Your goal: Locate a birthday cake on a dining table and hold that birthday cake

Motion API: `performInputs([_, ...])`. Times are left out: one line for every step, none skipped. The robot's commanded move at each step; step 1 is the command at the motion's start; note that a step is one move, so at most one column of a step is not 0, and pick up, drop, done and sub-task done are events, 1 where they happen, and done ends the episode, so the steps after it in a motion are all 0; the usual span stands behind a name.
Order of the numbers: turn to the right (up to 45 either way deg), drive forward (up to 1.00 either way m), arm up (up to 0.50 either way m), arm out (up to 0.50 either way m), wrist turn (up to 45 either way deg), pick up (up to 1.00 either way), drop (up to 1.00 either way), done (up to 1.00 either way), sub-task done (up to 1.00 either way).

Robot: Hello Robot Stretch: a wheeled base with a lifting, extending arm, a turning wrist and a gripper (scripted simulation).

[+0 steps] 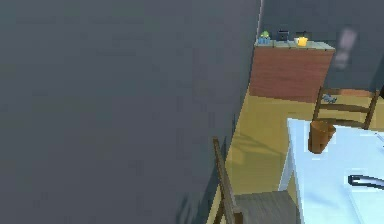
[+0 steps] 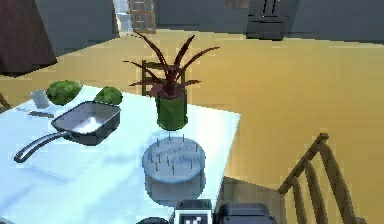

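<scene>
The birthday cake (image 2: 174, 165), a round pale grey cake stuck with thin candles, stood on the white dining table (image 2: 60, 185) near its front edge, just beyond the arm's end in the arm side view. At the bottom edge there a white square with black marks (image 2: 193, 212) showed, the marks too small to read, and left of it a sliver of the gripper (image 2: 152, 220). How its fingers stood, and whether they held anything, could not be told. Behind the cake rose a spiky red-leaved plant in a green pot (image 2: 170, 105), with a grey frying pan (image 2: 85, 122) to its left and two green round things (image 2: 63, 92) farther back. A wooden chair (image 2: 320, 180) stood off the table's right corner. In the forward view a dark wall (image 1: 110, 100) stood close, with the table's corner at lower right and a brick-red counter (image 1: 290, 72) beyond.
</scene>
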Motion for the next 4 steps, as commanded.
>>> performInputs([0.0,0.0,0.0,0.16,0.0,0.0,0.0,0.0,0.0])
performInputs([0.0,0.0,0.0,0.0,45.0,0.0,0.0,0.0,0.0])
performInputs([0.0,0.0,0.0,0.0,45.0,0.0,0.0,0.0,0.0])
performInputs([0.0,0.0,0.0,0.0,45.0,0.0,0.0,0.0,0.0])
